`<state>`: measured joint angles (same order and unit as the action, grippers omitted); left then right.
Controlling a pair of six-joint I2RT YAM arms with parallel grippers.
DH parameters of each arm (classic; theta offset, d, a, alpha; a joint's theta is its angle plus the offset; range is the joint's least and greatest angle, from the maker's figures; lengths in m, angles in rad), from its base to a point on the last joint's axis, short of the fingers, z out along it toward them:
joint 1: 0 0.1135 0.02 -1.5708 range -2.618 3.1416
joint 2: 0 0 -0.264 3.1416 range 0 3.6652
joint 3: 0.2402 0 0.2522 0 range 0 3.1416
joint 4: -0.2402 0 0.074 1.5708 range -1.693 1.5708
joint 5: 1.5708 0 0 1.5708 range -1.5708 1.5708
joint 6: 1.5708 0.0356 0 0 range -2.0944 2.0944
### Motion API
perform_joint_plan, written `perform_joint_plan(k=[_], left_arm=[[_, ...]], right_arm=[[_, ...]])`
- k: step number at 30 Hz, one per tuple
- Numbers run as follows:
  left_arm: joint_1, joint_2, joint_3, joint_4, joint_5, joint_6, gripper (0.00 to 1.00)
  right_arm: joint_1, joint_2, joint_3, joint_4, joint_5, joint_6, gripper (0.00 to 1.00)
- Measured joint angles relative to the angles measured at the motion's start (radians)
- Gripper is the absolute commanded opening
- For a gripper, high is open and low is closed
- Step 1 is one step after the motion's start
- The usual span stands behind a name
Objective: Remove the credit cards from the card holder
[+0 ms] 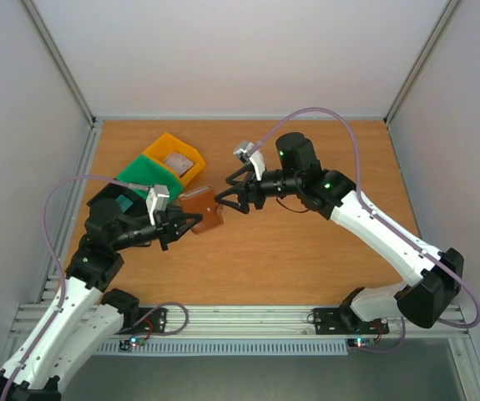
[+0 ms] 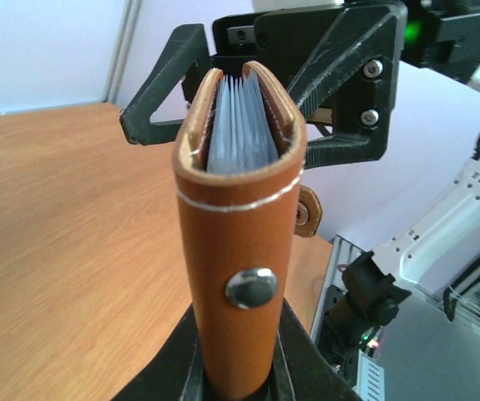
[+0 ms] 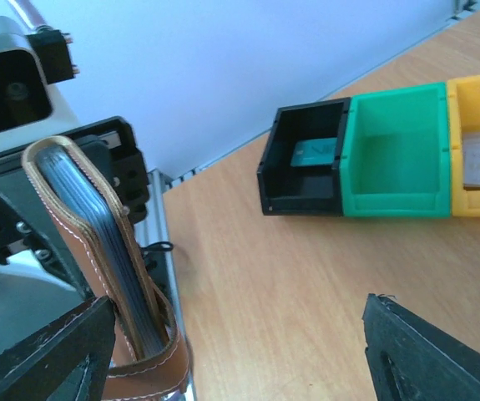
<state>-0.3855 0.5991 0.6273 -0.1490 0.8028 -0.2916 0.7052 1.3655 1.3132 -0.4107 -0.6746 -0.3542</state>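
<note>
Wooden table [image 1: 306,259], white walls [image 1: 223,50], brown card holder [image 1: 204,210]

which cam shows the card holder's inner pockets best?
Left wrist: the holder fills the frame, open edge toward the lens, grey-blue pockets plainly visible. Right wrist shows the holder obliquely at the left. Top external shows the holder as a small brown patch.

— Where does the top view sit?
— High at the near edge, looking down over the whole bench [image 1: 306,251].
— And the wrists?
— Both close up, facing each other across the card holder [image 2: 240,251], the left roughly level, I think; all three views share it
</note>
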Motion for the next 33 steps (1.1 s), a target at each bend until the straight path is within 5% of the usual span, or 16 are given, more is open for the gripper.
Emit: perform_joint_plan(k=[9, 20, 33], left_arm=[[0.0, 0.001, -0.02, 0.101, 0.103, -0.041, 0.0], [-0.002, 0.005, -0.013, 0.031, 0.089, 0.082, 0.0], [-0.002, 0.017, -0.006, 0.105, 0.223, 0.097, 0.0]], right_arm=[[-0.008, -0.035, 0.011, -0.103, -0.071, -0.083, 0.66], [-0.007, -0.031, 0.071, -0.331, 0.159, -0.156, 0.64], [0.058, -0.079, 0.041, -0.25, -0.042, -0.172, 0.57]])
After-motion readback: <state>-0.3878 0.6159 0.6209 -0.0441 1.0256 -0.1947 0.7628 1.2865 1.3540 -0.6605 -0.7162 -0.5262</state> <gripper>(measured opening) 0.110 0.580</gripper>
